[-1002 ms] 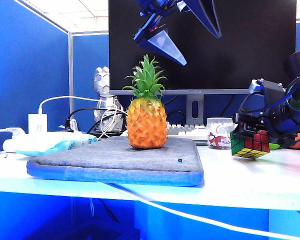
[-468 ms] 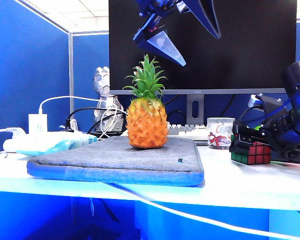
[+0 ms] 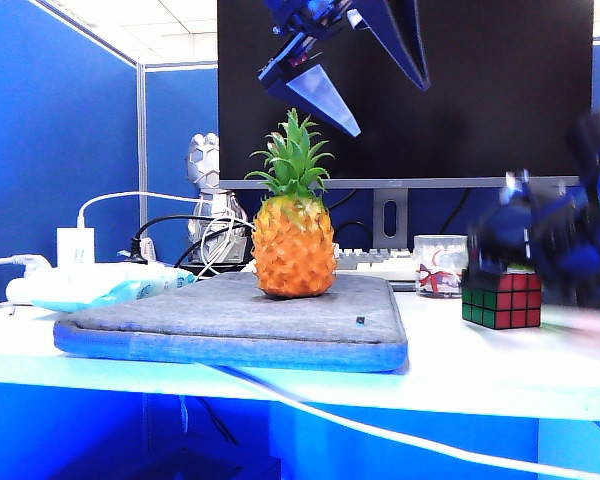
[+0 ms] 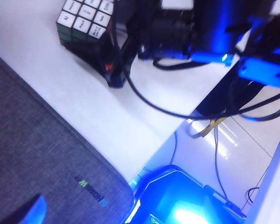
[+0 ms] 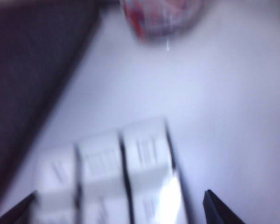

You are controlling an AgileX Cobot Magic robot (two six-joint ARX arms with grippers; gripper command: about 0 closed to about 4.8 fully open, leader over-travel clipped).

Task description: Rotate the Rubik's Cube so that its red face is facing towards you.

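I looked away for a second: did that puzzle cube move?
Yes. The cube was tilted and raised near the cup; now it sits flat on the table, red face toward the camera, released by the open right end effector.

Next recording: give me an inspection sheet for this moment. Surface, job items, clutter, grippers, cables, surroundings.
Surface: white table with grey pad.
Job's things: Rubik's Cube flat on the table, right; red face toward the exterior camera, green face beside it.
Clutter: pineapple on the pad; printed cup; keyboard.
Grippers: right gripper open, blurred, just above the cube; left gripper open, high over the pineapple.
Cables: white cable across the table front.
Surroundings: monitor, blue partition.
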